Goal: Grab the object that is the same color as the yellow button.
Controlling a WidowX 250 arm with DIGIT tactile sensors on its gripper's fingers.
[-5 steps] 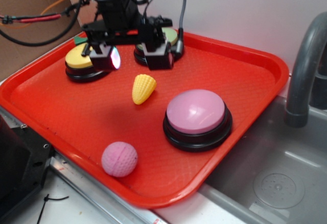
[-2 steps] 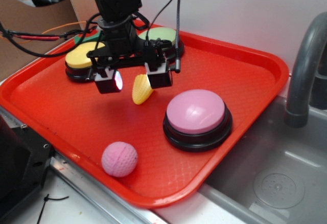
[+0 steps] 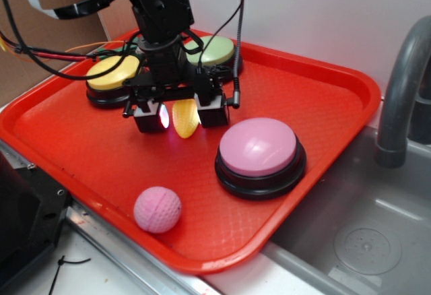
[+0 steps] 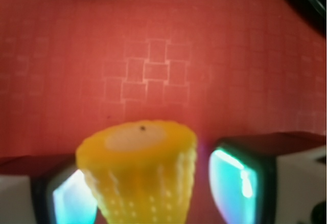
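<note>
The yellow button [image 3: 111,71] sits at the tray's far left. Right of it, the hand [image 3: 180,114] straddles the corn cob [image 3: 184,117], fingers apart on either side, placed to close on it. The red tray [image 3: 323,100] borders a grey sink [image 3: 377,227].

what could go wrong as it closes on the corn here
The end effector stands open around the yellow corn, whose blunt end faces the wrist camera. In that view a gap shows at one finger but hardly any at the other, so closing may push the tapered corn sideways or squeeze it out. The pink button is close beside it; a slide could bump it.
</note>
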